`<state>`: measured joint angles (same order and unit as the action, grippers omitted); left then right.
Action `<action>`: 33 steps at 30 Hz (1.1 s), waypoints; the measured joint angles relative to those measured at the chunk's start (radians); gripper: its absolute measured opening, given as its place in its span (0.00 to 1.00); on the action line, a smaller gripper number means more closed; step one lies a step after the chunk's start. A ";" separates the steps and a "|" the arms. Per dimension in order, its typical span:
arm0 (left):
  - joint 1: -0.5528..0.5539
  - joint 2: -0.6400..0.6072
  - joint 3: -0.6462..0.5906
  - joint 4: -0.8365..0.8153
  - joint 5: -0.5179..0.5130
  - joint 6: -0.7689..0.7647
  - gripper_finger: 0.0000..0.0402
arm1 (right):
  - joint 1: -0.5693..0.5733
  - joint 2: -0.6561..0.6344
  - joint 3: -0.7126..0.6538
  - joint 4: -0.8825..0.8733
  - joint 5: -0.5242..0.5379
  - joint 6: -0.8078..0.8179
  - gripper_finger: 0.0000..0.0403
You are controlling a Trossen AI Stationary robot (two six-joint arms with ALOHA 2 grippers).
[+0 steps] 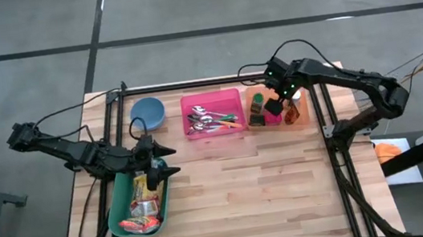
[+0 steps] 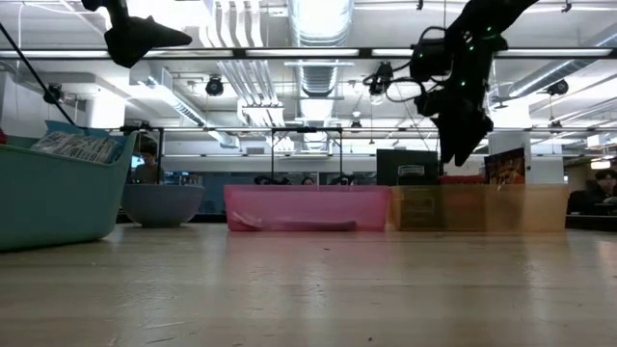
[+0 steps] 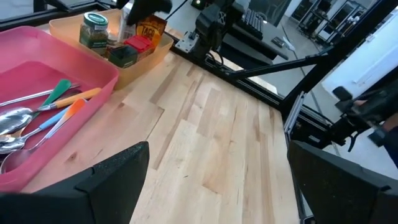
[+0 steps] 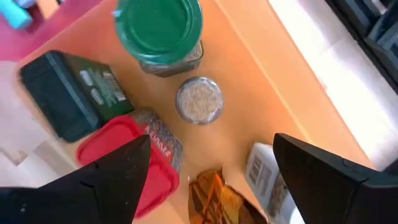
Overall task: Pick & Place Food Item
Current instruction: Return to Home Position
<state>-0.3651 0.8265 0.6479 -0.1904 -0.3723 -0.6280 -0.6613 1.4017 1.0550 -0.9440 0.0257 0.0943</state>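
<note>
Right gripper (image 4: 211, 146), released, I log over translucent orange plastic bin (image 4: 255, 74) holding green-lidded glass jar (image 4: 160, 28); left gripper (image 3: 219, 149) released near teal tub (image 2: 58, 202).

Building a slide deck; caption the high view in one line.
Right tool hovers open over the orange bin of spice containers; left tool waits open by the teal bin.

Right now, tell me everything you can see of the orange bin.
The orange bin is a shallow rectangular tub of translucent orange plastic, sitting flat on the wooden table at its far edge, close beside the pink bin. It holds a green-lidded jar, a dark green tin, a red-lidded container, a small clear jar and packets. The right gripper hovers open above it.
</note>
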 joint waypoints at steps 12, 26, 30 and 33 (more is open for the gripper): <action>0.002 -0.022 0.000 -0.058 -0.013 0.187 0.96 | 0.030 -0.218 -0.008 0.000 -0.034 0.063 0.42; 0.003 -0.254 -0.212 0.163 -0.043 0.369 0.96 | 0.382 -0.672 -0.279 0.600 -0.026 0.081 0.05; 0.003 -0.326 -0.261 0.126 -0.027 0.351 0.96 | 0.502 -0.781 -0.431 0.811 -0.027 0.028 0.06; 0.003 -0.374 -0.305 0.118 -0.018 0.344 0.96 | 0.563 -0.821 -0.515 0.897 -0.027 0.039 0.06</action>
<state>-0.3622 0.4527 0.3429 -0.0727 -0.3901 -0.2840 -0.0982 0.5810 0.5399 -0.0467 -0.0012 0.1329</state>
